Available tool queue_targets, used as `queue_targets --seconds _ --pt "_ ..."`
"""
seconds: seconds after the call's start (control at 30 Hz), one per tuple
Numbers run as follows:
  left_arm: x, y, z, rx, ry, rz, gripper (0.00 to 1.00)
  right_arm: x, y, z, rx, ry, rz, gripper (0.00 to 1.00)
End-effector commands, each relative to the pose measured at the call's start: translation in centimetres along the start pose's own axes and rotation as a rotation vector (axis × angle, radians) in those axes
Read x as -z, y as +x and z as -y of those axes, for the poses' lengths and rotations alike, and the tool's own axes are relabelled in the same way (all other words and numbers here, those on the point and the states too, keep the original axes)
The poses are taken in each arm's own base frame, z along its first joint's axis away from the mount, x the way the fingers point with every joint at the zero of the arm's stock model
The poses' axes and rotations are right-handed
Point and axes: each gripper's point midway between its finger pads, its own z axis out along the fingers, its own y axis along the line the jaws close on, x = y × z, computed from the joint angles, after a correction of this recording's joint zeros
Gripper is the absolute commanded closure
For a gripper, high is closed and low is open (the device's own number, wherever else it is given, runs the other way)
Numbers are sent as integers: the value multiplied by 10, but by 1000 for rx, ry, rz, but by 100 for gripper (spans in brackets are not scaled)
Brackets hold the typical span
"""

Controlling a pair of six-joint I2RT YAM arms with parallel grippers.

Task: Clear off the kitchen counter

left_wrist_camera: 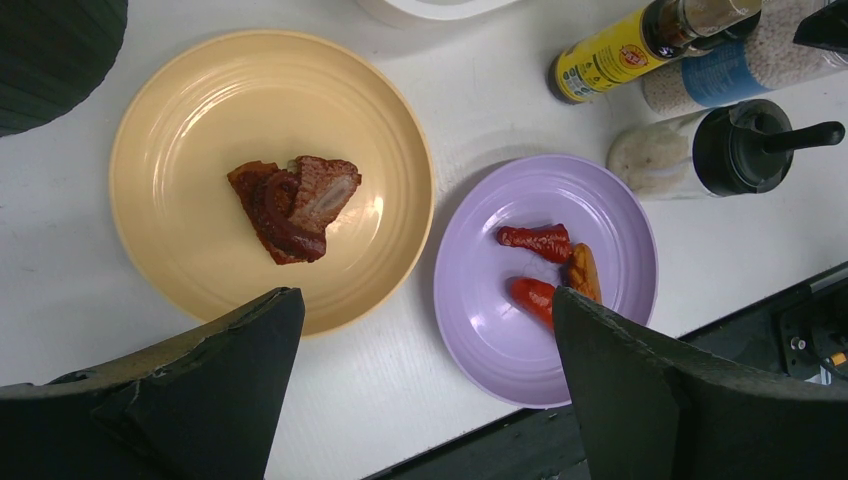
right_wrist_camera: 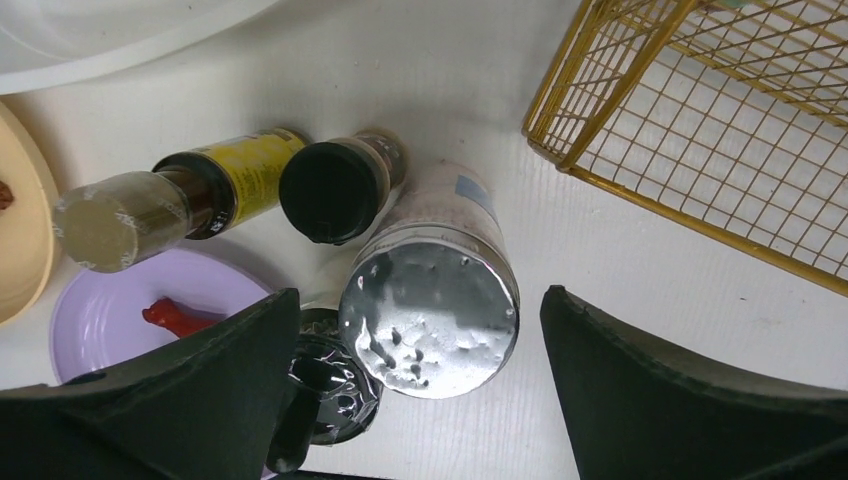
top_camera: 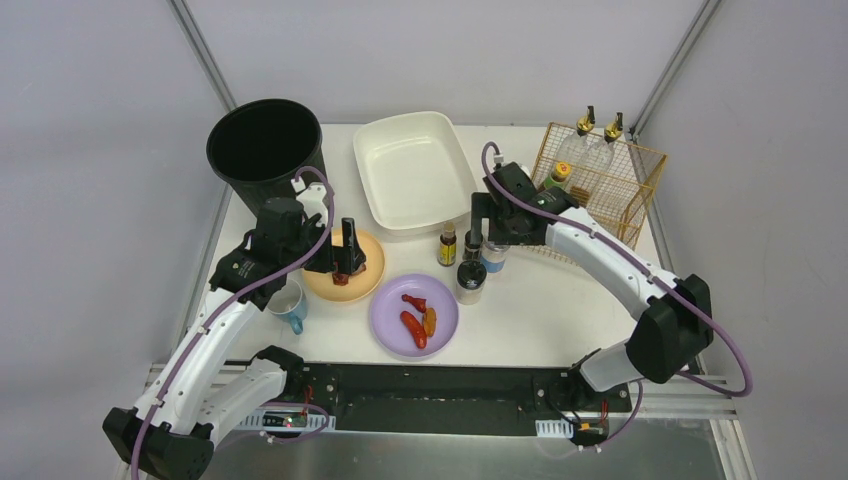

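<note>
On the white kitchen counter (top_camera: 540, 310) a yellow plate (top_camera: 372, 272) holds a piece of brown meat (left_wrist_camera: 295, 205). A purple plate (top_camera: 440, 300) holds red and orange sausages (left_wrist_camera: 535, 240). My left gripper (top_camera: 343, 262) hangs open over the yellow plate; in the left wrist view (left_wrist_camera: 425, 300) its fingers straddle the gap between both plates. My right gripper (top_camera: 485, 235) is open above a silver-lidded shaker (right_wrist_camera: 430, 310), one finger on each side and not touching it. Beside the shaker stand a yellow-labelled bottle (right_wrist_camera: 230, 185), a small black-capped jar (right_wrist_camera: 335, 190) and a black-lidded jar (top_camera: 471, 280).
A black bin (top_camera: 265, 145) stands at the back left and a white basin (top_camera: 415, 170) at the back middle. A gold wire rack (top_camera: 610, 180) with bottles is at the back right. A blue cup (top_camera: 290, 305) sits left of the yellow plate.
</note>
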Motion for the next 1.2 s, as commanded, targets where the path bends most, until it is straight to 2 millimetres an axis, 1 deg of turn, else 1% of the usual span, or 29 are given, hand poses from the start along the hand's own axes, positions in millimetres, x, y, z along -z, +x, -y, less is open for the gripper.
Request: queue_targets --seconds 0.0,0.13,0.2,0.27,0.37,0.47,0.53,0.6,0.7,1.07,1.17 --pt "4 -8 -2 -6 -7 38 0 -7 2 1 -11 27 9 8" --pt "5 -8 -2 -6 -6 39 0 -11 6 1 5 32 -8 13" --pt "5 -8 -2 -6 -6 40 0 -12 7 1 7 37 -16 19" --pt "6 -9 -2 -6 -6 43 0 -12 8 2 9 37 -17 29" --pt "6 -9 -2 -7 -7 45 0 -12 8 2 12 40 -17 47" --pt "5 -9 -2 -6 -7 42 0 -6 5 4 21 53 -3 63" --pt "5 -9 -2 -5 -6 41 0 -1 3 7 25 60 13 71" --pt "5 -9 -2 -6 -6 40 0 7 0 9 24 61 32 75" --pt "4 -8 -1 -6 -4 37 0 22 -3 13 26 58 54 78" --pt "4 -9 -1 -5 -2 35 0 83 -1 38 19 46 125 80" --pt "4 -9 0 -5 1 35 0 103 -3 52 14 66 166 80"
